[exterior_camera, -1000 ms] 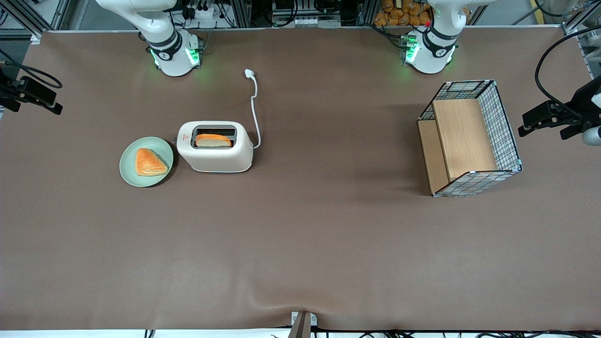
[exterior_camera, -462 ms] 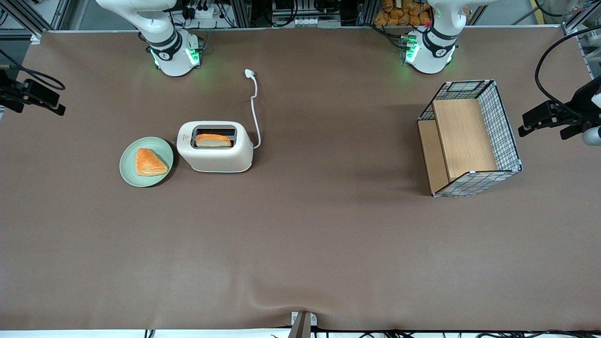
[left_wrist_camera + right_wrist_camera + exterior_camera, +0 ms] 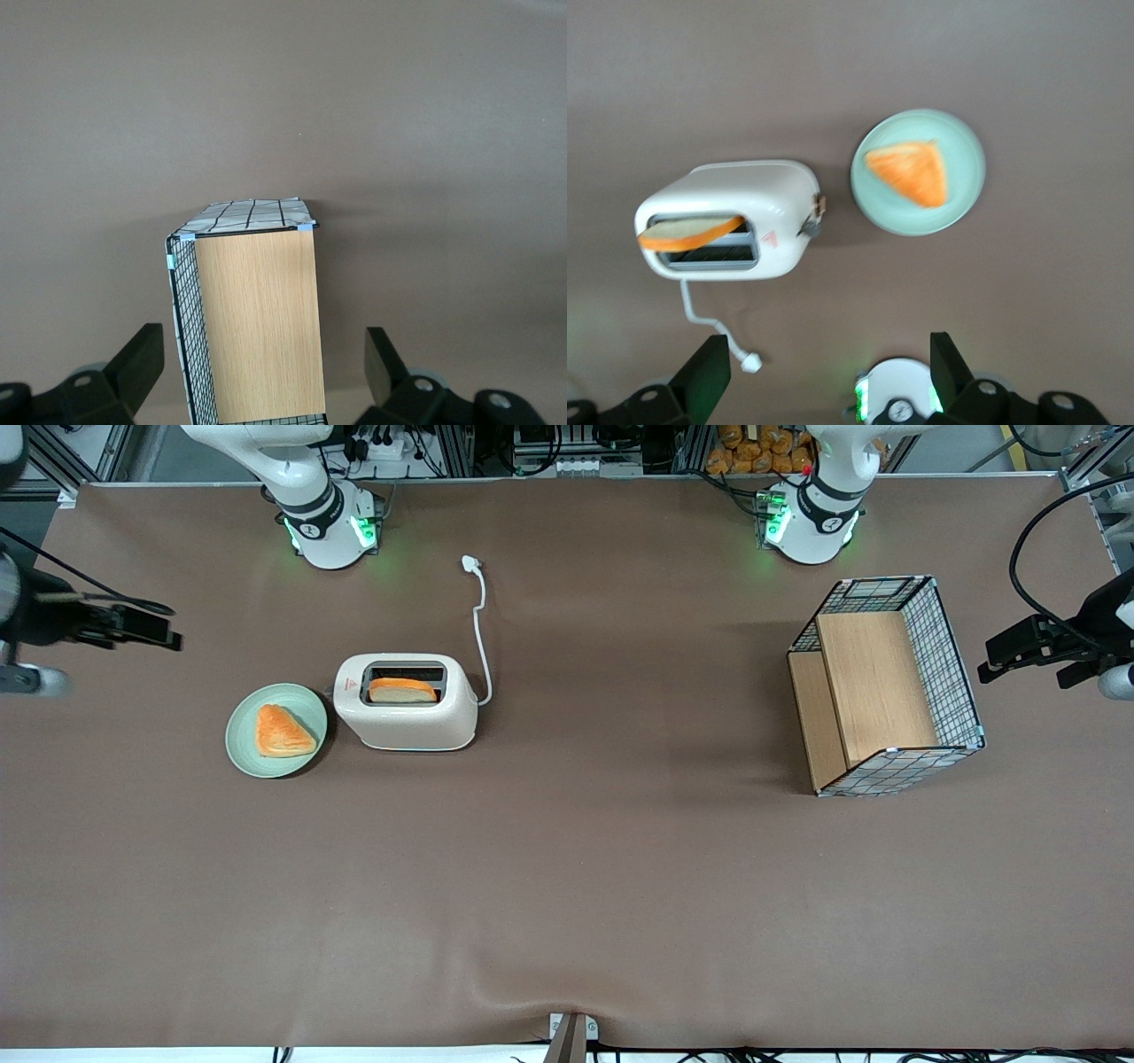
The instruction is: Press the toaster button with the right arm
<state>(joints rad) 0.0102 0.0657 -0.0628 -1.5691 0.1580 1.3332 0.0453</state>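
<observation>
The black two-finger hand (image 3: 146, 638) is hovering spread open, well apart from the cream-white two-slot toaster (image 3: 406, 701); approaching crooked risks nudging the round green plate (image 3: 276, 730) just beside it.

The toaster (image 3: 406, 713) looks like smooth cream plastic – faintly glossy. The table (image 3: 567, 886) wears matt brown cloth. The gripper (image 3: 133, 627), high toward the working arm's end, is matt black – the basket (image 3: 886, 686) pairs wire mesh with wood panels

Wire basket (image 3: 199, 336) w/ wood panel (image 3: 259, 323)
</observation>
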